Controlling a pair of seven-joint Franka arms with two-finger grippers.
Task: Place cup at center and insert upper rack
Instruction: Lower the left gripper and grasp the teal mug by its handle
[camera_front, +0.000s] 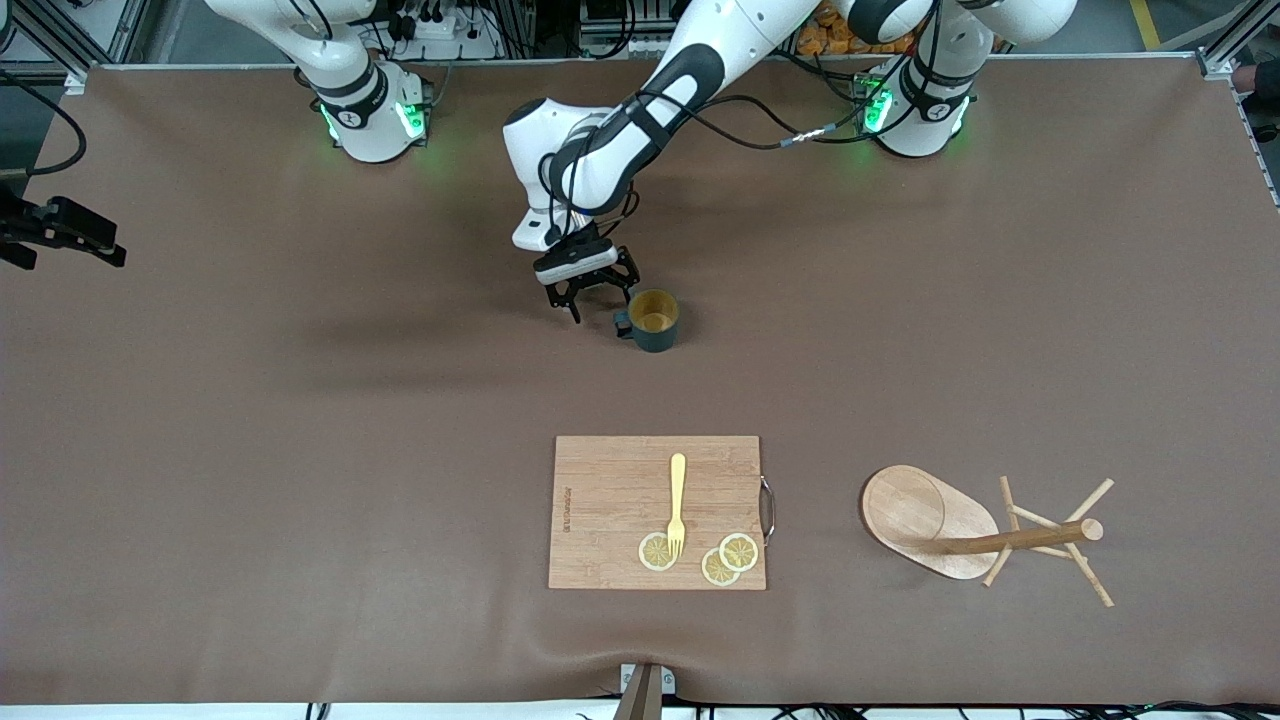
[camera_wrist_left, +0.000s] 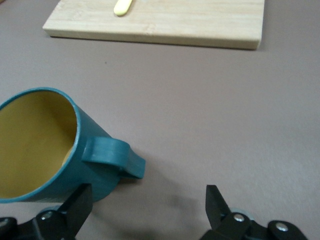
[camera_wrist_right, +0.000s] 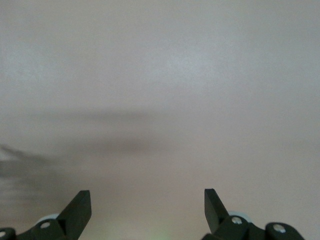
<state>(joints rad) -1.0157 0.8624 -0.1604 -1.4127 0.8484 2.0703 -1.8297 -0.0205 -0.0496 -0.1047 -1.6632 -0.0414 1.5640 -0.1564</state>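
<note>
The right hand (camera_front: 60, 235) waits spread wide at the right arm's end of the surface (camera_front: 300, 450), the left hand (camera_front: 592, 292) sits spread beside the cup (camera_front: 655, 320), so lift it straight up, then cross open room to the tipped upper rack (camera_front: 960, 530).

Brown table (camera_front: 300, 450) w/ cup (camera_front: 655, 320), cutting board (camera_front: 610, 500), toppled upper rack (camera_front: 985, 535).

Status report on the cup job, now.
Left gripper open, beside the cup, not holding. Right gripper open, waiting. Cup upright on table; upper rack lying tipped. Nothing blocking.
</note>
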